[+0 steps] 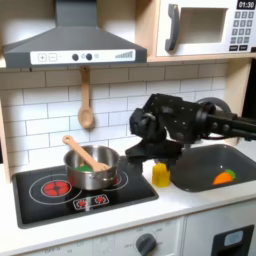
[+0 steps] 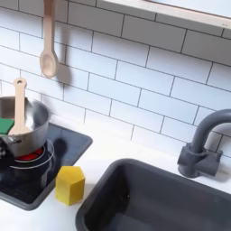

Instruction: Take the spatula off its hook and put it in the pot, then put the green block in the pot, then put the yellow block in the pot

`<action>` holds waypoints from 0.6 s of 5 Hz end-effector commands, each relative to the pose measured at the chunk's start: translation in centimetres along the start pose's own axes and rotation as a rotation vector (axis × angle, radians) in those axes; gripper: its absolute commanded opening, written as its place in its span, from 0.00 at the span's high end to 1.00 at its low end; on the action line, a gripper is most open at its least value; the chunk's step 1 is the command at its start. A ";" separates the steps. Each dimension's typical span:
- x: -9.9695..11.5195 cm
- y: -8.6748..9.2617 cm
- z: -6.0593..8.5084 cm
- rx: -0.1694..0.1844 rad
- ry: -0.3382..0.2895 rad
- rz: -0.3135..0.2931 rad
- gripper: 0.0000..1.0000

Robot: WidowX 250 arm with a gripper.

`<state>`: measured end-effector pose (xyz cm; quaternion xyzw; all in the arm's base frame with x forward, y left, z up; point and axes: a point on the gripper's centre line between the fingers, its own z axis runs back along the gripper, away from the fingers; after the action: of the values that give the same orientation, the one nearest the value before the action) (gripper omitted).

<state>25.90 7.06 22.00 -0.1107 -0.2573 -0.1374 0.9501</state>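
Spatula rests tilted inside the pot on the stove — green block sits in the pot too. Yellow block stands on the bench between stove and sink. Pincer hovers above the yellow block; it is wide open.

I see white tile wall behind gripper | grey hood and microwave above it | black sink just beside it, toward the first exterior view's right | even light
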 end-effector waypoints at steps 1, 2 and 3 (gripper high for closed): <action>0.0 0.6 0.7 0.000 -0.009 0.029 0.00; -0.2 -0.3 0.2 -0.014 0.006 0.003 0.00; -0.2 -0.1 0.4 -0.010 0.003 0.008 0.00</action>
<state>25.53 7.07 22.21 -0.1163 -0.2545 -0.1355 0.9505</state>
